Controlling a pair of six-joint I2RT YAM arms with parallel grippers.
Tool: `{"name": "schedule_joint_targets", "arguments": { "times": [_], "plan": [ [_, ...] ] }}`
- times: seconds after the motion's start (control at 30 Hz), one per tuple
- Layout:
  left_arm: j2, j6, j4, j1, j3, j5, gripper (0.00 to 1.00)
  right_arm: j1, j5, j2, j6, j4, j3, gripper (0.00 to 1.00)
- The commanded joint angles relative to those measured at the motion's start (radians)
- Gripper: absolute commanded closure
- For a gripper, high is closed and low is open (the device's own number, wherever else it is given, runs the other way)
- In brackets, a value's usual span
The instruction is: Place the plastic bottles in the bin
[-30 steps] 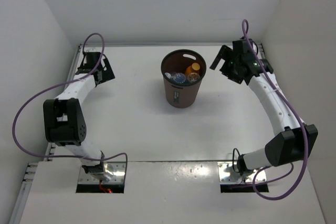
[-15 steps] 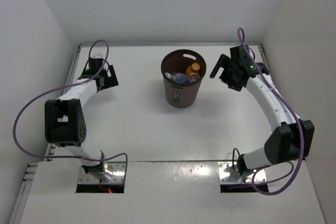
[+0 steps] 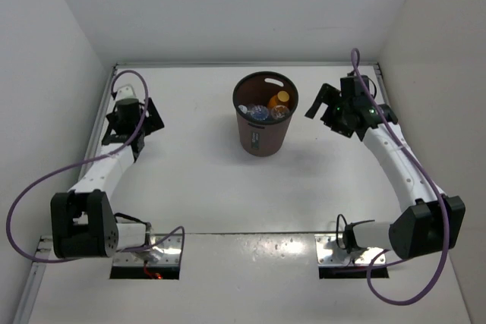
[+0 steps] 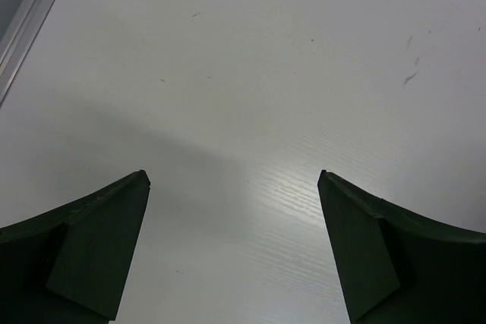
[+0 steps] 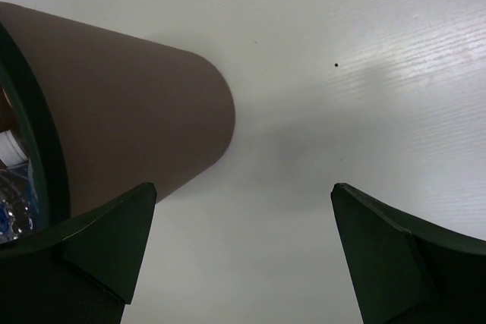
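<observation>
The dark brown bin stands upright at the table's back middle. Inside it lie the bottles: an orange one, a blue-capped one and clear ones. My right gripper is open and empty, just right of the bin; its wrist view shows the bin's brown wall at the left and a bit of a clear bottle inside the rim. My left gripper is open and empty over bare table at the far left, well away from the bin.
White walls close in the table at the left, back and right. A metal rail runs along the left edge, also in the left wrist view. Purple cables loop from both arms.
My left arm has swung back toward the near left, away from the bin. My right gripper has drawn slightly back and down. The bottles stay in the bin.
</observation>
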Motion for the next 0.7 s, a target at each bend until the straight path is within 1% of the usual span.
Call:
{"name": "schedule_joint_targets", "arguments": {
  "times": [0.0, 0.1, 0.13, 0.23, 0.27, 0.3, 0.33, 0.37, 0.4, 0.43, 0.47, 0.53, 0.57, 0.6, 0.67],
  "plan": [
    [0.020, 0.014, 0.130, -0.023, -0.032, 0.021, 0.00, -0.006, -0.010, -0.014, -0.079, 0.003, 0.049, 0.00],
    [0.042, 0.095, 0.093, -0.048, -0.032, 0.021, 0.00, -0.015, 0.000, -0.014, -0.112, -0.037, 0.089, 0.00],
    [0.042, 0.106, 0.093, -0.048, -0.060, 0.009, 0.00, -0.015, 0.000, -0.014, -0.112, -0.037, 0.089, 0.00],
    [-0.019, 0.058, 0.137, -0.048, -0.135, -0.037, 0.00, -0.015, 0.000, -0.035, -0.124, -0.050, 0.089, 0.00],
    [-0.077, 0.026, 0.137, -0.048, -0.169, -0.121, 0.00, -0.015, 0.013, -0.055, -0.124, -0.050, 0.061, 0.00],
    [-0.111, -0.041, 0.128, -0.048, -0.180, -0.208, 0.00, -0.015, 0.014, -0.055, -0.124, -0.050, 0.051, 0.00],
    [-0.145, -0.189, 0.104, -0.048, -0.192, -0.291, 0.00, -0.015, 0.023, -0.068, -0.124, -0.039, 0.041, 0.00],
    [-0.175, -0.233, 0.104, -0.048, -0.228, -0.380, 0.00, -0.015, 0.023, -0.068, -0.124, -0.039, 0.032, 0.00],
    [-0.203, -0.257, 0.122, -0.048, -0.252, -0.390, 0.00, -0.015, 0.023, -0.068, -0.124, -0.039, 0.020, 0.00],
    [-0.232, -0.340, 0.175, -0.039, -0.276, -0.390, 0.00, -0.015, 0.023, -0.054, -0.124, -0.039, 0.020, 0.00],
    [-0.232, -0.356, 0.200, -0.039, -0.307, -0.361, 0.00, -0.015, 0.012, -0.045, -0.124, -0.039, 0.020, 0.00],
    [-0.220, -0.308, 0.225, -0.039, -0.307, -0.280, 0.00, -0.024, 0.003, -0.010, -0.124, -0.039, 0.020, 0.00],
    [-0.182, -0.263, 0.198, -0.039, -0.240, -0.218, 0.00, -0.024, 0.003, 0.001, -0.124, -0.039, 0.030, 0.00],
    [-0.156, -0.208, 0.181, -0.039, -0.209, -0.181, 0.00, -0.024, 0.003, 0.015, -0.124, -0.039, 0.040, 0.00],
    [-0.087, -0.094, 0.112, -0.039, -0.137, -0.144, 0.00, -0.024, 0.024, 0.053, -0.115, -0.076, 0.055, 0.00]
  ]
}}
